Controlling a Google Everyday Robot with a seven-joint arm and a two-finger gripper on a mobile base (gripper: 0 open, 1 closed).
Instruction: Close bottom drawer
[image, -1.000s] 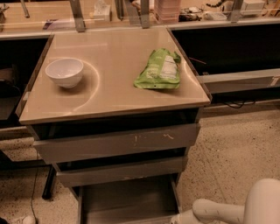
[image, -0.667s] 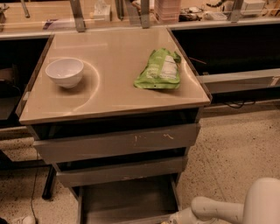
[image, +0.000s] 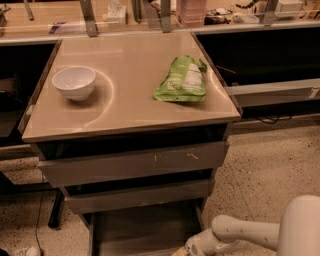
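The bottom drawer (image: 145, 231) of the grey cabinet is pulled out at the bottom of the camera view, showing its flat shallow grey tray. Above it sit the mid-width drawer front (image: 137, 196) and the widest front (image: 135, 162) with white scratch marks. My white arm (image: 245, 234) reaches in from the lower right, and the gripper (image: 187, 248) is at the front right corner of the bottom drawer, mostly cut off by the frame's lower edge.
The cabinet's beige top (image: 130, 105) holds a white bowl (image: 74, 82) at the left and a green bag (image: 182, 80) at the right. A speckled floor (image: 270, 165) lies to the right. A shelf rail (image: 272, 92) runs behind at the right.
My arm and gripper have shifted slightly left toward the bottom drawer's front corner. The drawer stands as before.
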